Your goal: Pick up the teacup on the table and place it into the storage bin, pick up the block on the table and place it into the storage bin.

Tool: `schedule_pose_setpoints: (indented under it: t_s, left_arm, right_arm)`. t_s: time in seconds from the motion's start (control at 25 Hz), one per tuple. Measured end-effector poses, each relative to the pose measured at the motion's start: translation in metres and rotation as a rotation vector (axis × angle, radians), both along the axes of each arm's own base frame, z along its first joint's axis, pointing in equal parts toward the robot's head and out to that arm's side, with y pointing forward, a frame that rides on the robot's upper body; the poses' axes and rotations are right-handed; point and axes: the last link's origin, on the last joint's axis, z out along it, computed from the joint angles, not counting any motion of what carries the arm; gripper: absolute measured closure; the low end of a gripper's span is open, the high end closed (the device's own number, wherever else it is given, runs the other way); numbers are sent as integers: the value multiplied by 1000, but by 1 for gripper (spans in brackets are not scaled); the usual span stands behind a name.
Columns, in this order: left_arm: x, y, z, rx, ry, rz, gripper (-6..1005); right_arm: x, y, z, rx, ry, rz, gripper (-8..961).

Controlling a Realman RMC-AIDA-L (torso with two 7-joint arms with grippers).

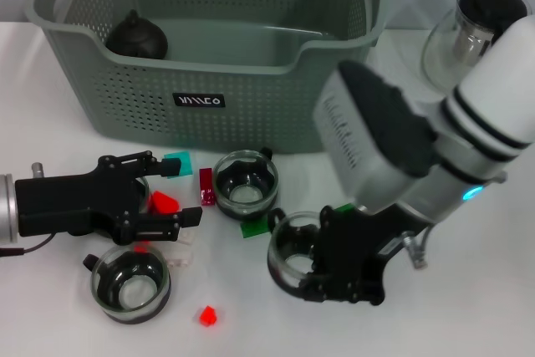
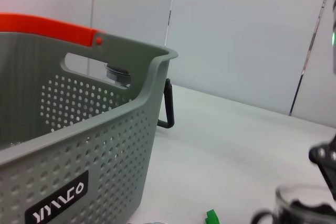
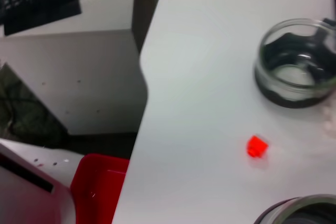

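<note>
The grey-green storage bin [image 1: 251,81] stands at the back, with a black round object [image 1: 134,35] inside; the bin also shows in the left wrist view [image 2: 79,145]. Three glass teacups stand in front of it: one in the middle [image 1: 245,183], one at the front left [image 1: 129,283], one partly under my left gripper. A fourth is at the front right [image 1: 288,258]. My left gripper [image 1: 180,191] is open, low over the table, with a red block [image 1: 164,202] beneath it. My right gripper [image 1: 333,267] holds the front right teacup above the table.
Loose blocks lie around: teal [image 1: 177,162], dark red [image 1: 206,186], green [image 1: 255,227], and a small red one [image 1: 208,316] near the front edge. A glass vessel [image 1: 468,35] stands at the back right. The right wrist view shows the table edge [image 3: 142,77].
</note>
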Motion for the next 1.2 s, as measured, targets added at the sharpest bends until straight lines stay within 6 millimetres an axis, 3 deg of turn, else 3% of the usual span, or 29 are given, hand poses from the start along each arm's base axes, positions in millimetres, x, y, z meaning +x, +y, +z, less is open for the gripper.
schedule_pose_setpoints:
  t_s: [0.28, 0.52, 0.68, 0.88, 1.0, 1.04, 1.2]
  left_arm:
    - [1, 0, 0, -2, -2, -3, 141]
    - [4, 3, 0, -4, -4, -16, 141]
    - [7, 5, -1, -10, -3, -25, 140]
    - [9, 7, -1, -12, -2, -37, 140]
    - [12, 9, -2, -13, -5, -42, 141]
    - [12, 9, -2, -13, -5, -44, 141]
    - [14, 10, -3, -7, -10, -53, 141]
  right_arm:
    - [-16, 2, 47, 70, 60, -39, 890]
    - [-61, 13, 94, 156, 170, 6, 890]
    - [-88, 26, 113, 212, 252, 52, 890]
    - [-117, 54, 114, 351, 286, 113, 891]
    - [-118, 74, 103, 398, 271, 93, 891]
    - [-114, 89, 95, 437, 266, 83, 891]
    - [-106, 112, 84, 503, 269, 75, 891]
